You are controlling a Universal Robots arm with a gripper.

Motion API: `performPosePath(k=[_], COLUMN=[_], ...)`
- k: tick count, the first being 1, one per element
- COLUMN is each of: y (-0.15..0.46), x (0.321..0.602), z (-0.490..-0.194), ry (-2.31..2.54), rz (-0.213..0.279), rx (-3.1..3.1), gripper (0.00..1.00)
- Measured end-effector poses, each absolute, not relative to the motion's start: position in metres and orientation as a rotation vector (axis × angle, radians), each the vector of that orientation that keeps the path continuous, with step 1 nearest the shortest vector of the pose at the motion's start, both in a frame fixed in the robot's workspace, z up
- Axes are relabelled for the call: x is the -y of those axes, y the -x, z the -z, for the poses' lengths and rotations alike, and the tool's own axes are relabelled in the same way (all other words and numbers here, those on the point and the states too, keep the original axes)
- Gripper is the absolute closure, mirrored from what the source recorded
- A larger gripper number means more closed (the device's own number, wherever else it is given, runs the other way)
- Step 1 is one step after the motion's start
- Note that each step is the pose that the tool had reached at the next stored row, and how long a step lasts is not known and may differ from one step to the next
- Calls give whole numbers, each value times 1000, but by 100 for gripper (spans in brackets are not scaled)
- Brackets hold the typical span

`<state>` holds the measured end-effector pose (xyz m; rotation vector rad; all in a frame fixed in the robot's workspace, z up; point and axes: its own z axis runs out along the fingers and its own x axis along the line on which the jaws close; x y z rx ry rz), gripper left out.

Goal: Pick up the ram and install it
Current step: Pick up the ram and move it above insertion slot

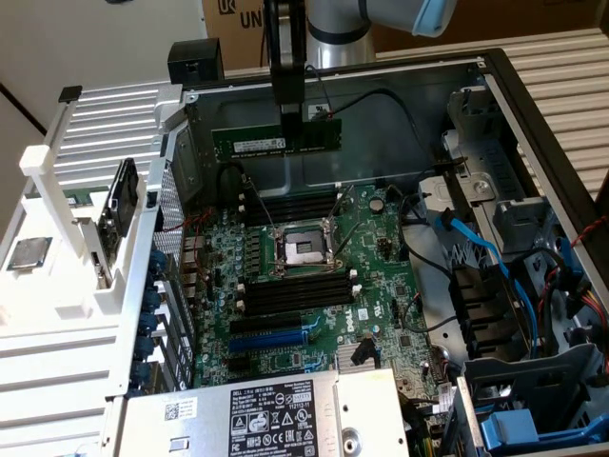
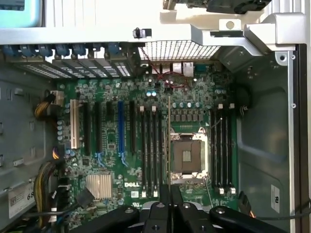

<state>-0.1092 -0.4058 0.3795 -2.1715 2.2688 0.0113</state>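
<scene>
Inside an open computer case [image 1: 400,81], above the motherboard [image 1: 314,328], the ram [image 1: 247,143] is held level and edge-down, pinched near mid-length by the claw [image 1: 291,119]; if lowered askew of a slot [image 1: 297,293], its contacts could be jammed.

The arm [image 1: 335,29] is a silver-grey tube with a pale blue cap [image 1: 433,14] at its 3 o'clock in the exterior view. At its 9 o'clock is the gripper [image 1: 290,116], a slim black column. The wrist view shows its black body, with rounded knuckles [image 2: 129,212] and flat fingers [image 2: 164,196].
</scene>
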Motion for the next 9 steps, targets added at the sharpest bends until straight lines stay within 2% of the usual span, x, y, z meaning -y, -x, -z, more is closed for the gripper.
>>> performPosePath(k=[5,9], y=[105,101], x=[427,430], z=[-369,-355], ry=[2156,2148], rz=[-46,-59], rx=[-2253,-2250], gripper=[88,88])
